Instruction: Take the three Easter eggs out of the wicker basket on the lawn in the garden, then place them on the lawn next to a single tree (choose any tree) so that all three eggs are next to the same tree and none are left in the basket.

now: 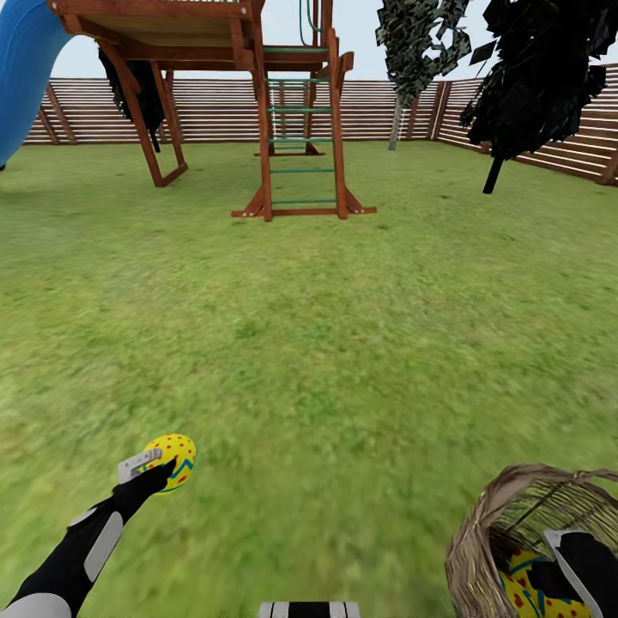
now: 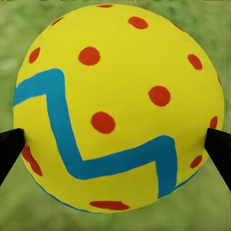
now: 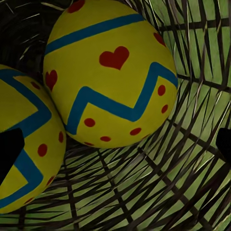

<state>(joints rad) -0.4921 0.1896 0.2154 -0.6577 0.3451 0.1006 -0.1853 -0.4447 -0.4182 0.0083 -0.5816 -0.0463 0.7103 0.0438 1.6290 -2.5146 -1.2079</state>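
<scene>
L black two-finger gripper (image 1: 168,468) is clamped on 1 yellow Easter egg w/ blue zigzag band & red spots (image 1: 172,460), held above the mottled green lawn (image 1: 326,343), low at the L of the head view. L wrist cam: that egg (image 2: 118,108) sits between 2 black fingertips (image 2: 9,149), one touching each side, grass blurred behind it.

R gripper (image 3: 115,144) is down inside the grey-brown woven wicker basket (image 1: 481,532) at the lower R corner of the head view; the R arm covers part of the basket's inside. R wrist cam: 2 black fingertips (image 3: 8,149) stand wide apart w/ nothing between them, so the pincer is released. Ahead of it, 2 more yellow eggs in the basket: 1 w/ blue zigzag, red hearts & red dots (image 3: 113,72), 1 w/ blue bands & red dots (image 3: 26,144) just beside it, apparently touching. Both rest against the woven basket wall (image 3: 159,192), grass showing green through the weave. Head view shows yellow patches of egg (image 1: 519,584) in the basket.

Count: 3 eggs total, 1 out in L grip, 2 in basket; 1 basket.

Further out: 1 brown wooden play tower w/ green-rung ladder (image 1: 296,129), 1 blue slide (image 1: 26,69) at far L, brown horizontal-slat fence (image 1: 215,112) along the back & R side. 2 trees near the R: 1 w/ grey trunk & dark green leaves (image 1: 412,51), 1 almost black tree (image 1: 541,77). All well apart from the basket
</scene>
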